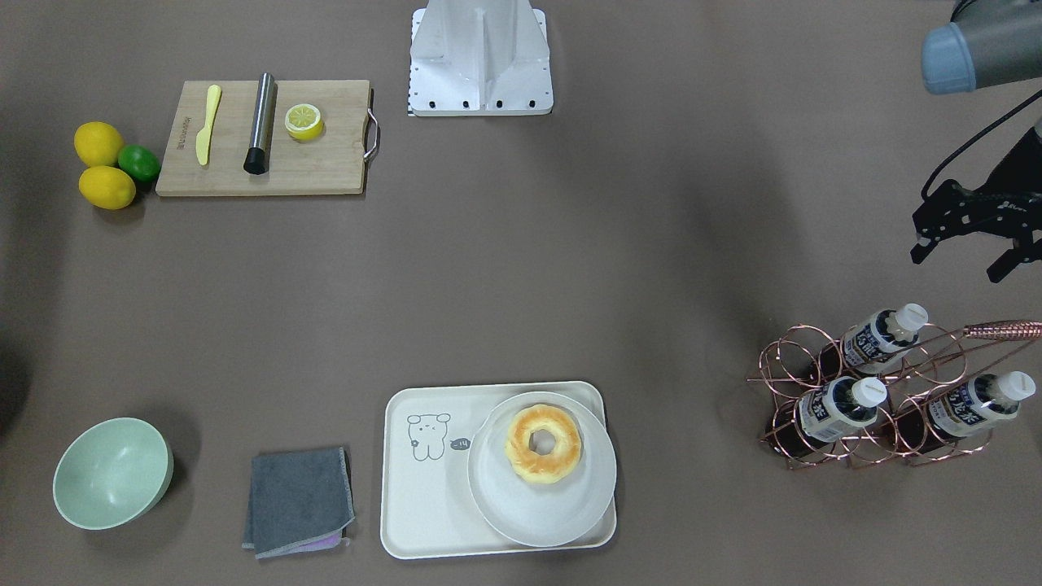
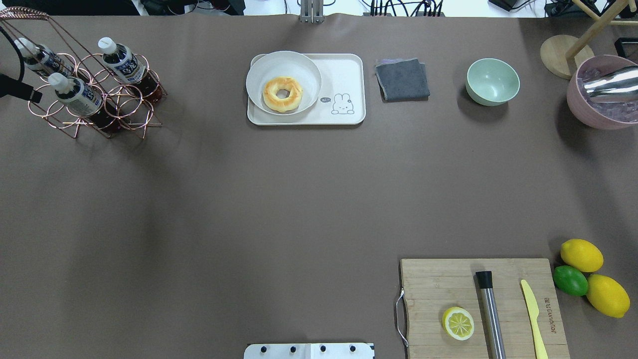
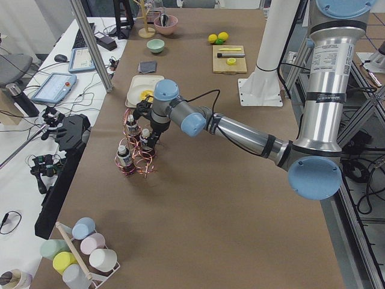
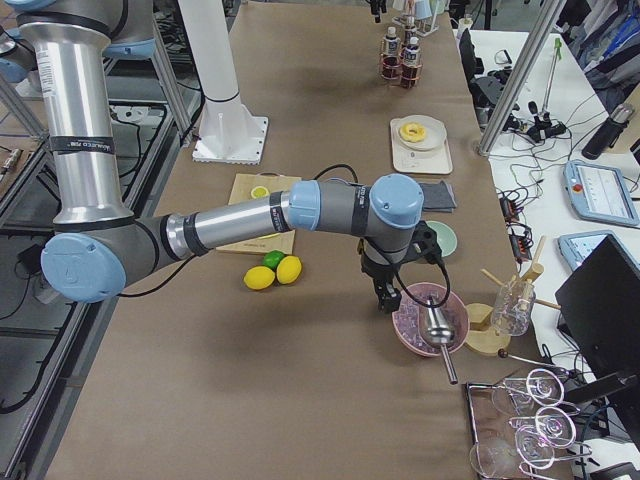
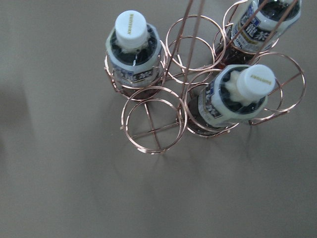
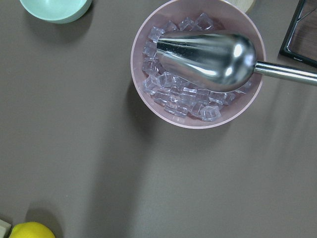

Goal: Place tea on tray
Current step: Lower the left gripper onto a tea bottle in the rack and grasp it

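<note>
Exterior front-facing view: my left gripper [image 1: 961, 256], jaws spread and empty, hangs near the small clear dark-tea bottle [image 1: 883, 335], its white cap leaning toward me; for my far right gripper [image 4: 385, 293] I cannot tell.

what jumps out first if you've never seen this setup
The copper wire rack holding three tea bottles, far out on the robot's left, with the left gripper hovering above it. Then the doughnut on a white plate on the cream tray. At the robot's right, a pink ice bowl.
</note>
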